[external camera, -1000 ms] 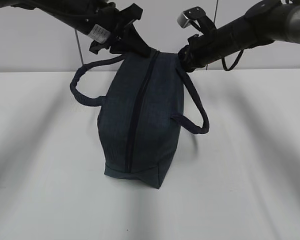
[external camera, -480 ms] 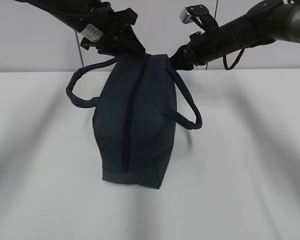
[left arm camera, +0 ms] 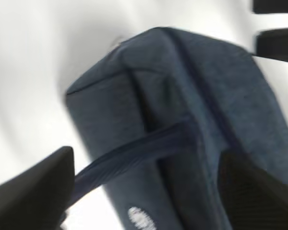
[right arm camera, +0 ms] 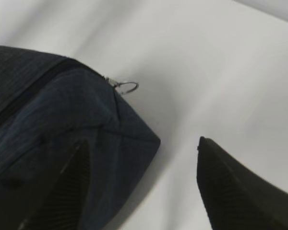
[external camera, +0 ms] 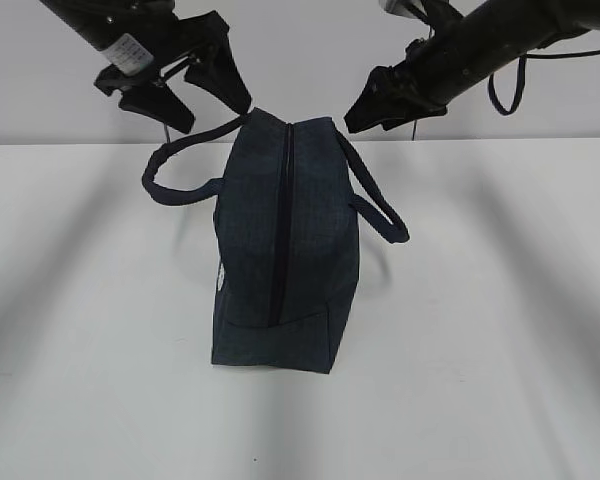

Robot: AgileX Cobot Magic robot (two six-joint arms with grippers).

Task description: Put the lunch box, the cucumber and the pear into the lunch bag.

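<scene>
Both grippers have let go of the lunch bag since a second ago: then they were pressed against its far end, and now the left gripper, upper left of the exterior view, and the right gripper, upper right, hang above and clear of it, jaws spread wide with nothing between them. The bag has settled upright at centre frame, straighter than before, its zipper running closed along the top toward the camera, the metal ring pull at the far end in the right wrist view. The left handle and right handle droop outward. The lunch box, cucumber and pear are nowhere in view; with the zipper shut, they are judged packed inside and the task essentially complete. The white table is plain and matte, with a pale grey wall behind.
</scene>
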